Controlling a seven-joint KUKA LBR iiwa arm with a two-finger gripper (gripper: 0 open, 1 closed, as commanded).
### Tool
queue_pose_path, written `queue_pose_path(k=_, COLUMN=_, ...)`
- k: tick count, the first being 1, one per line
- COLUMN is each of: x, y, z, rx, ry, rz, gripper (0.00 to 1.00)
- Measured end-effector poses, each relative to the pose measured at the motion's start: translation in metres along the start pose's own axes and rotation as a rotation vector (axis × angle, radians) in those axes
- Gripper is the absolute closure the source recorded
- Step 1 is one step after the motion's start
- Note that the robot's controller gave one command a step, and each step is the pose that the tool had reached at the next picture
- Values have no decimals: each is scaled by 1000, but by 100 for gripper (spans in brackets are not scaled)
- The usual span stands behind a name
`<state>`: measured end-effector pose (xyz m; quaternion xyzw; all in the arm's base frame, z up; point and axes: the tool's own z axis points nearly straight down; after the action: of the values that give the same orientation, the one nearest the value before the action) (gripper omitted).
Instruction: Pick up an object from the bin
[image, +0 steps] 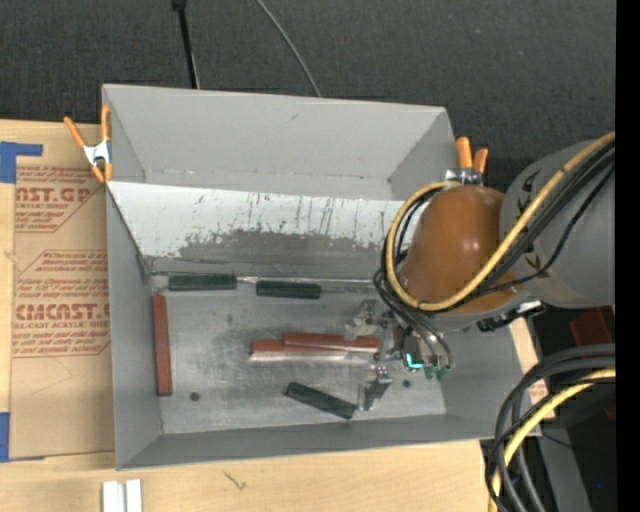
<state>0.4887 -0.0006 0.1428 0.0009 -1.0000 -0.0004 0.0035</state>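
Orange wrist cover (455, 245) sits uppermost; below it your gripper (371, 355) has its jaws spread astride the right end of the reddish-brown bars (310, 347) at mid-floor. Descend squarely, close across them, and avoid the dark stick (320, 399) nearby.
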Motion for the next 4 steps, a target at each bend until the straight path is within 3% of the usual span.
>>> queue_pose_path(k=1, x=-2, y=0, z=-3, rx=0, ry=-7, rz=0, gripper=0)
queue_pose_path(k=2, x=-28, y=26, z=49, rx=2, ry=-101, rz=33, gripper=100)
queue_pose_path(k=3, x=-28, y=26, z=49, rx=2, ry=-100, rz=33, gripper=100)
queue_pose_path(k=4, x=-3, y=26, z=62, rx=1, ry=-12, rz=23, gripper=100)
